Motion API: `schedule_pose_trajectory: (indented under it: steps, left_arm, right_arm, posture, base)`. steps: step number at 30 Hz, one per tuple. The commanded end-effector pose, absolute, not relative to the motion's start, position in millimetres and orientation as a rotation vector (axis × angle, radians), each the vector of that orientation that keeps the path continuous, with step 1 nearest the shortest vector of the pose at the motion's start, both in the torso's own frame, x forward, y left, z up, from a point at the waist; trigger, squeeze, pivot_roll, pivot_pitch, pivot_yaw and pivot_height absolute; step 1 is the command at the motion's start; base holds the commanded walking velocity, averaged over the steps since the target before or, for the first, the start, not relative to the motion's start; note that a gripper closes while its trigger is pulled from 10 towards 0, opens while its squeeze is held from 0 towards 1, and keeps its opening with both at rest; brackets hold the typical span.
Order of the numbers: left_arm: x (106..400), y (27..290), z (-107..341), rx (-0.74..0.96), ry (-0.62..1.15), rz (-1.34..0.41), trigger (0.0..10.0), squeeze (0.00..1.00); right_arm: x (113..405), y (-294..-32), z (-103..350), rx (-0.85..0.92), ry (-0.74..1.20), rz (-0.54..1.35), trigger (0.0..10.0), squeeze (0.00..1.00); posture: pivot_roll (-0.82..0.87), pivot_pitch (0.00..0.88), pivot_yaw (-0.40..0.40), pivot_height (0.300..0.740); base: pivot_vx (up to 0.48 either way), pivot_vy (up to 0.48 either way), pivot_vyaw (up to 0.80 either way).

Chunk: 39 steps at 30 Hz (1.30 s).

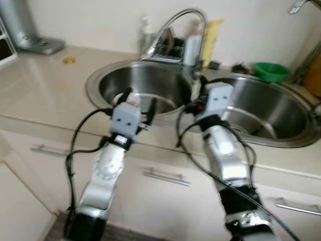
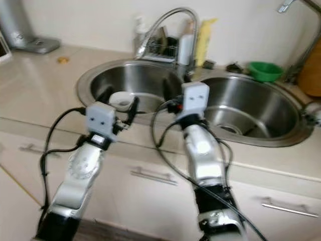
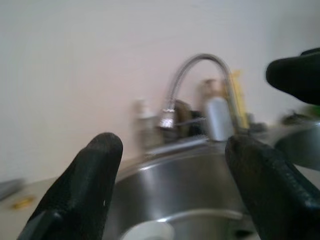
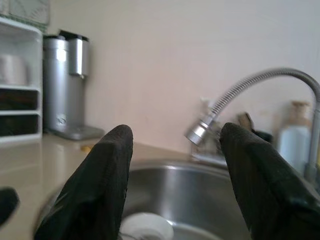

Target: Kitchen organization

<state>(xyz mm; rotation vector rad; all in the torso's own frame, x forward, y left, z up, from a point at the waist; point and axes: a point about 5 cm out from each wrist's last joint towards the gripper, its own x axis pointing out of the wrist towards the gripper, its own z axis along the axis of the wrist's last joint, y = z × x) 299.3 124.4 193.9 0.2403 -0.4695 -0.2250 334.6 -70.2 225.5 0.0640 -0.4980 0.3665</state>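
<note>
Hovering over the front rim of the left sink basin (image 1: 95, 83), both arms are up and both claws point forward and slightly up, towards the wall. The left claw (image 2: 119, 103) has its two black fingers spread wide with nothing between them, and so does the right claw (image 4: 175, 175), fingers well apart and empty.

And there is the target, by my read of the task: a small white cup (image 2: 120, 100) sitting upright on the floor of the left basin, towards its front side. It looks round, so no long axis to fuss over; any approach angle around it should do.

Now the relation that matters. From the left wrist view the cup (image 3: 148, 232) lies straight ahead and below, right between the left claw's fingers, so that claw is lined up and well above it. From the right wrist view the same cup (image 4: 146, 226) sits low and off towards one finger, not centred. The right arm hangs over the divider between the two basins, beside the curved faucet (image 1: 183, 22).

So the left arm is the nearer one, and I judge the coming move to be a shift to the left, away from the sink, with both claws still up. The basin's front wall is well below the wrist, so it should not crowd that move.

Behind the sinks stand bottles and a dish rack (image 1: 168, 49); a green bowl (image 1: 271, 71) rests near the desk's back right.
</note>
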Motion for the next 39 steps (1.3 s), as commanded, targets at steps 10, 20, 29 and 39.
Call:
schedule_pose_trajectory:
  steps: [10,20,29,39]
  left_arm:
    - [297.6,112.1,197.7,0.227,-0.486,-0.273,10.0,0.0]
    - [296.9,110.2,193.9,0.229,-0.474,-0.285,10.0,0.0]
    - [296.9,109.9,192.4,0.23,-0.471,-0.291,10.0,0.0]
    - [295.0,111.4,194.7,0.239,-0.506,-0.282,10.0,0.0]
  right_arm:
    - [330.1,-83.6,221.2,0.019,-0.488,0.326,10.0,0.0]
    - [326.2,-92.2,214.7,-0.012,-0.474,0.31,10.0,0.0]
    - [323.5,-94.9,211.8,-0.014,-0.468,0.298,10.0,0.0]
    - [323.1,-95.6,208.6,-0.008,-0.451,0.294,10.0,0.0]
  posture:
    - [0.08,0.0,-0.042,0.74]
    - [0.07,0.0,-0.039,0.74]
    - [0.07,0.0,-0.035,0.74]
    - [0.07,0.0,-0.033,0.74]
  base:
    - [0.0,0.48,0.0]
    - [0.0,0.48,0.0]
    - [0.0,0.48,0.0]
    - [0.0,0.24,-0.4]
